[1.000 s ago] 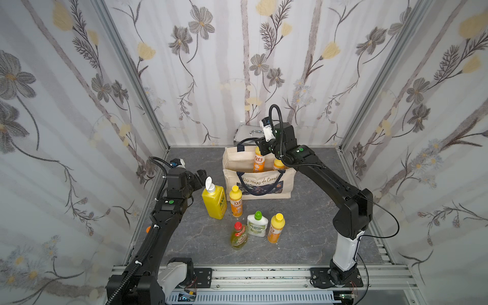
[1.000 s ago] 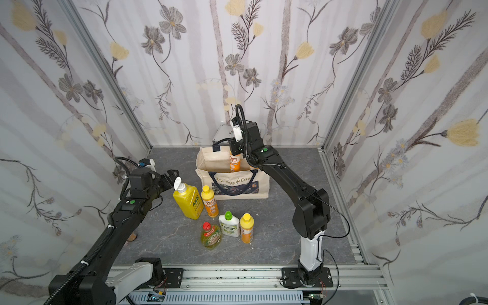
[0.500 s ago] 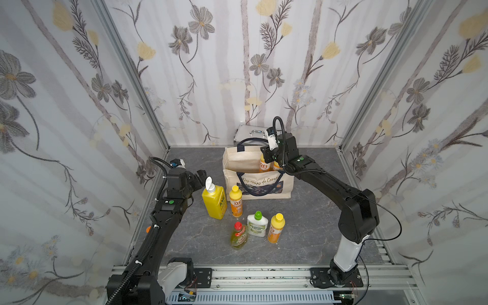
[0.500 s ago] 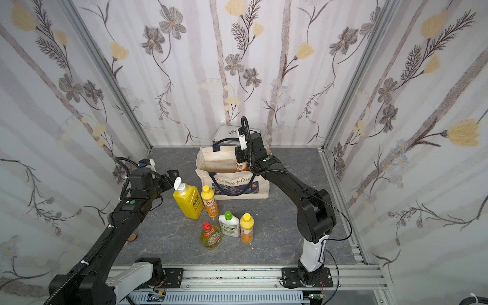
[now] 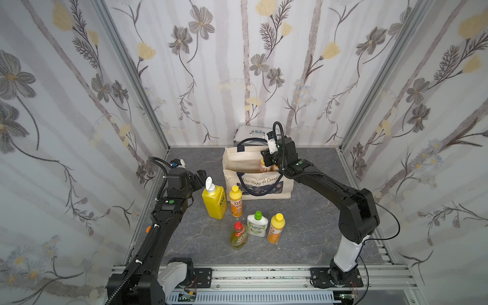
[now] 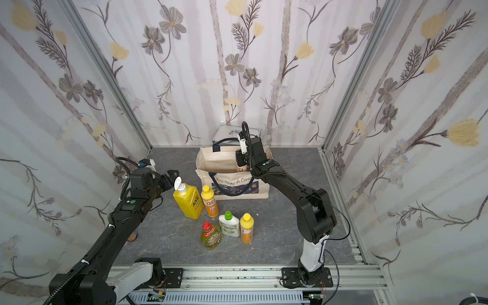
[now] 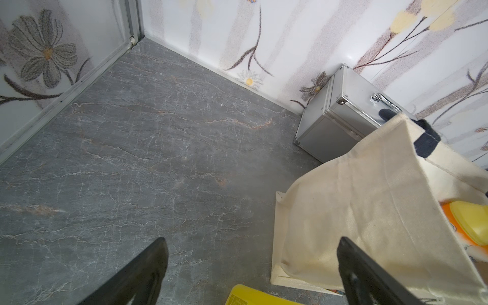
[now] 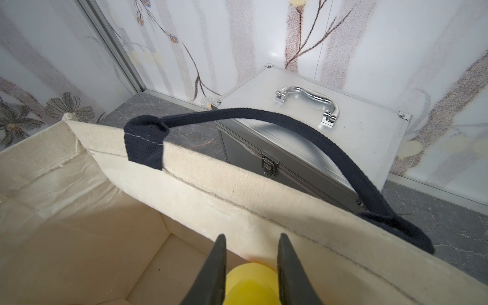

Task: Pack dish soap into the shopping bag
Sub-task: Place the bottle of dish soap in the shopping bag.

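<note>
Down went the right gripper (image 8: 251,237) since the picture before. It had been up above the bag, and now it sat low in the mouth of the cream cloth shopping bag with dark blue handles (image 5: 230,184). Its two black fingers (image 8: 219,264) were squeezed on the yellow cap of a slim orange plastic soap bottle (image 5: 263,167). That bottle hung inside the bag, near the bag's right end.

The left gripper (image 7: 252,239) had not moved. Its fingers stood wide apart over the bare floor, just beside the big yellow plastic pump bottle (image 5: 214,202).

Five bottles stood on the floor in front of the bag. A second slim orange bottle (image 5: 235,202) was right beside the pump bottle. Nearer the front stood a clear yellow-green bottle with a red cap (image 5: 239,236), a white bottle with a green cap (image 5: 257,224) and a third slim orange bottle (image 5: 275,231), close together in a row.

The flat grey stone-look floor (image 5: 311,227) had thin pale lines and a few rusty streaks. White walls with grey and yellow flowers (image 5: 237,66) closed three sides. A silver metal case with a shiny handle (image 8: 356,137) stood behind the bag, by the back wall. A silver metal rail (image 5: 264,272) ran along the front, and both arms were fixed there.
</note>
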